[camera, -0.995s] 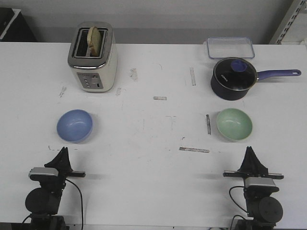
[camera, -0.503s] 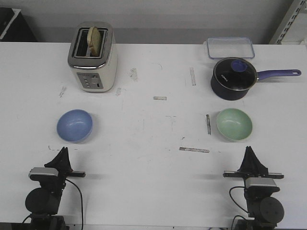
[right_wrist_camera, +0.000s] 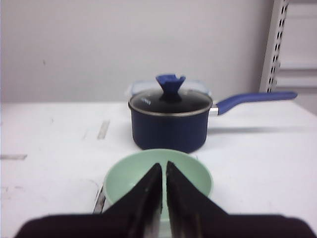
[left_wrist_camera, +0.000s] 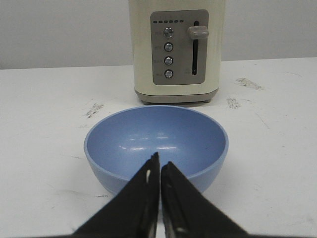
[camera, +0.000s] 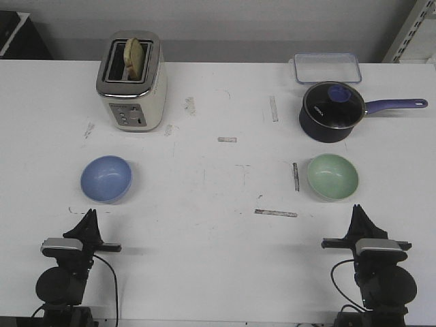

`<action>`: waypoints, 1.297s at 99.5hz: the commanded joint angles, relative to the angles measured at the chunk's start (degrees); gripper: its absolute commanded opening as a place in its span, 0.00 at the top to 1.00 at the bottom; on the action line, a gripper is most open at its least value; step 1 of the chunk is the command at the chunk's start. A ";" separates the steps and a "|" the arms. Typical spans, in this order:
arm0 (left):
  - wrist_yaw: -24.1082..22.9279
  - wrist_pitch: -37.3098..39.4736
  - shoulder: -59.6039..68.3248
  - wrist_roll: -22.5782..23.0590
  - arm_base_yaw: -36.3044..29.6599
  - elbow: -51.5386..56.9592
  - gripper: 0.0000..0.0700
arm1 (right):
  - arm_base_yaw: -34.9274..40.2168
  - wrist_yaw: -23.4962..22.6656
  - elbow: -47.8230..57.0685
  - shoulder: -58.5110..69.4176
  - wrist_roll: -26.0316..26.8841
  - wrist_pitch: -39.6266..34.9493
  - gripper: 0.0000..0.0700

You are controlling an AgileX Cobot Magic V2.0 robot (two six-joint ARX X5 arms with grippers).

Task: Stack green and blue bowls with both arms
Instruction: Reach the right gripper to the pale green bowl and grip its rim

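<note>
Fingers of the left gripper (left_wrist_camera: 159,168) are pressed together, holding nothing, with the blue bowl (left_wrist_camera: 156,144) just beyond their tips. Right gripper (right_wrist_camera: 164,171) likewise closed and empty, the green bowl (right_wrist_camera: 185,173) just ahead.

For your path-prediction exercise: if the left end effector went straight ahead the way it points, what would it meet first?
Most likely the blue bowl, directly ahead of the shut left end effector; the toaster stands behind it.

The left arm is parked low at the near table edge, the right arm has begun to rise and turn; the left gripper (camera: 89,214) and right gripper (camera: 357,209) are closed, empty.
</note>
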 commanded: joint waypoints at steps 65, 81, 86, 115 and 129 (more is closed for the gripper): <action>-0.02 0.90 -0.09 0.24 -0.04 -1.25 1.00 | 0.35 0.59 33.99 41.88 5.68 -23.28 0.99; -0.02 0.87 -0.09 0.24 -0.04 -1.25 1.00 | -0.15 -2.89 42.82 50.99 7.78 -29.38 0.99; -0.02 0.90 -0.09 0.24 -0.04 -1.25 1.00 | -0.74 -4.48 45.11 53.44 8.00 -30.91 0.97; -0.02 0.90 -0.09 0.22 -0.04 -1.25 1.00 | -7.61 -12.94 55.17 65.18 8.92 -36.81 0.38; -0.02 0.87 -0.09 0.22 -0.04 -1.25 1.00 | -12.13 -17.57 55.71 67.56 8.81 -37.00 0.20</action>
